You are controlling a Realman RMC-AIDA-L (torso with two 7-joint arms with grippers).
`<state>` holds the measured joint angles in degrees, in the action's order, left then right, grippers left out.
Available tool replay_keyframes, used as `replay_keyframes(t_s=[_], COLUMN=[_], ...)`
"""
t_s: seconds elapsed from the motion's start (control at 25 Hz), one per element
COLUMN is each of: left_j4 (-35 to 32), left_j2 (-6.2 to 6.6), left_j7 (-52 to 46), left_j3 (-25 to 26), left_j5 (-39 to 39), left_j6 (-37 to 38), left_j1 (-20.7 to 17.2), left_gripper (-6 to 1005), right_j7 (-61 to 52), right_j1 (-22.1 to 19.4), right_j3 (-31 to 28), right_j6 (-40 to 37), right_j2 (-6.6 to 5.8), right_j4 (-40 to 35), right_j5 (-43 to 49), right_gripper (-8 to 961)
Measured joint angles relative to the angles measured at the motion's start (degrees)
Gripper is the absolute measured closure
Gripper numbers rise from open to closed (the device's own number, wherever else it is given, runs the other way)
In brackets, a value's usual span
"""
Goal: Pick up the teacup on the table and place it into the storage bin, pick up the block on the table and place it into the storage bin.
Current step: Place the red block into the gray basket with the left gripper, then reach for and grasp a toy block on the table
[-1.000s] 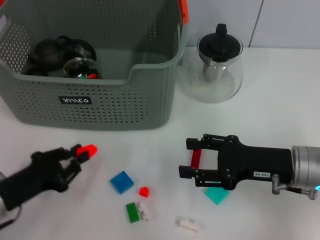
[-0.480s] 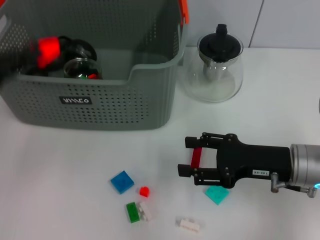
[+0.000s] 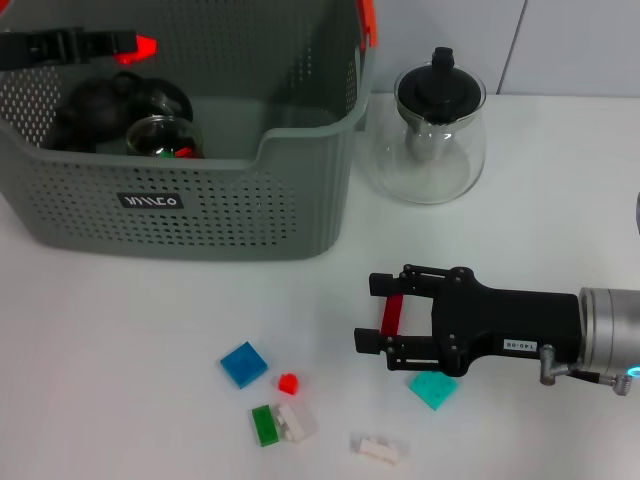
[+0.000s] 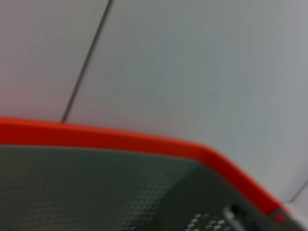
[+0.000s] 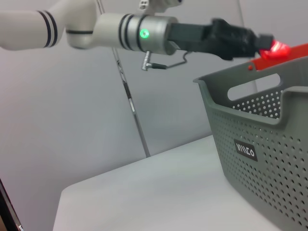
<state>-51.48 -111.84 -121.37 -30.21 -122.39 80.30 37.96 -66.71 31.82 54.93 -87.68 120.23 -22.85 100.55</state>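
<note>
The grey perforated storage bin (image 3: 300, 200) stands at the back left, and its orange handle (image 4: 120, 139) fills the left wrist view. My left gripper (image 3: 128, 45) hovers over the bin's far left, shut on a small red block (image 3: 145, 46); the right wrist view shows that gripper (image 5: 264, 43) and block (image 5: 276, 48) above the bin's rim (image 5: 250, 82). A glass teacup (image 3: 165, 135) stands inside the bin. My right gripper (image 3: 368, 313) rests low over the table, open, with a red bar block (image 3: 392, 315) on the table below its fingers.
A dark teapot (image 3: 95, 100) sits in the bin. A glass teapot with a black lid (image 3: 440, 130) stands right of the bin. Loose blocks lie in front: blue (image 3: 244, 364), small red (image 3: 288, 383), green and white (image 3: 278, 424), white (image 3: 378, 449), teal (image 3: 432, 389).
My left gripper has carried the small red block from low over the table's front left up and back to above the bin. The right gripper has barely moved.
</note>
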Motion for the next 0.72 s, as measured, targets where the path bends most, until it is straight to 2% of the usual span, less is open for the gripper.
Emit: replay_keyframes(t_s=[0.12, 0.44, 0.6, 0.72], left_j4=[-1.3, -3.8, -5.0, -3.6], left_j2=[-0.65, -1.45, -2.32, -3.54], left_j7=[-3.3, -3.0, 2.0, 11.9], left_j3=[-2.2, -1.6, -0.3, 2.3], left_j5=[-1.8, 0.7, 9.2, 17.5], left_j6=[-2.5, -1.6, 2.7, 10.2], left_j1=[0.0, -1.9, -5.1, -8.2], left_gripper=[736, 716, 545, 424], right_j7=[0.0, 0.0, 0.0, 0.0], right_j1=[0.0, 0.0, 0.0, 0.0], right_j3=[0.0, 0.0, 0.0, 0.0], right_j6=[-0.1, 0.0, 0.1, 0.1], right_j2=[0.01, 0.00, 0.00, 0.00], right_j4=[0.0, 0.0, 0.0, 0.0], right_j5=[0.0, 0.0, 0.0, 0.0], right_gripper=[161, 161, 161, 161])
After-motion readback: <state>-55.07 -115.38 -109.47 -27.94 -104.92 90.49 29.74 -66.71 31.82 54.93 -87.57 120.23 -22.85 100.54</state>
